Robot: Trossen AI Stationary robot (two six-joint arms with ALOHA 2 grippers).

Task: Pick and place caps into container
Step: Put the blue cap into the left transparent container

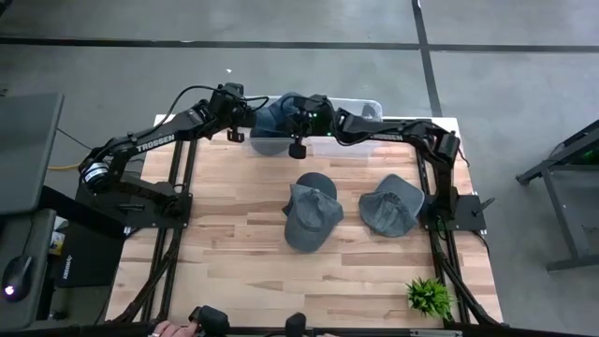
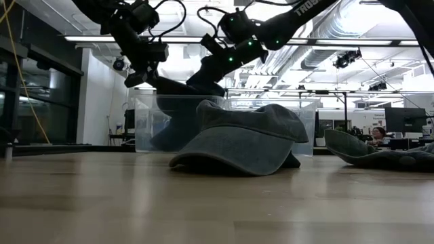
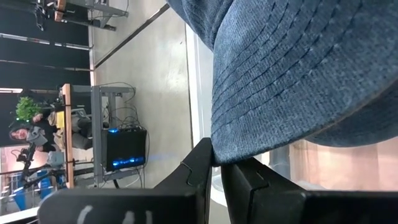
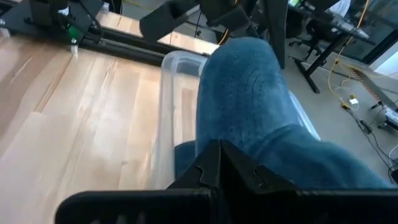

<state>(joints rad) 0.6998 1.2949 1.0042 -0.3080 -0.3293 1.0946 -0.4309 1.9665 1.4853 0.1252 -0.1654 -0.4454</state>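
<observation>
High view: both arms meet over the clear container (image 1: 360,108) at the table's far edge. The left gripper (image 1: 236,134) and the right gripper (image 1: 298,140) hold 1 blue cap (image 1: 272,120) between them, stretched across the container's left end. 2 grey caps lie on the table (image 1: 234,234), well apart from either pair of jaws: 1 near the middle (image 1: 312,217), 1 to its right (image 1: 393,206). A small green plant (image 1: 429,296) stands at the near right corner. Judging by this, 1 cap is at the point of delivery and at least 2 are left to pick.

Low view: the middle grey cap (image 2: 241,141) fills the foreground, the other grey cap (image 2: 376,154) lies at the right edge, and the container (image 2: 298,112) stands behind. The blue cap (image 2: 183,112) hangs below the 2 grippers, its lower part already down inside the container walls. What else lies in the container I cannot tell.

Left wrist view: the left gripper's (image 3: 217,163) jaws are pinched nearly shut on the edge of the blue cap's (image 3: 292,68) stitched brim. This grip detail appears in no other view.

Right wrist view: the right gripper's (image 4: 219,155) jaws are fully closed on the blue cap's (image 4: 245,93) crown fabric, with the container's rim (image 4: 171,62) just beyond the fingertips.
</observation>
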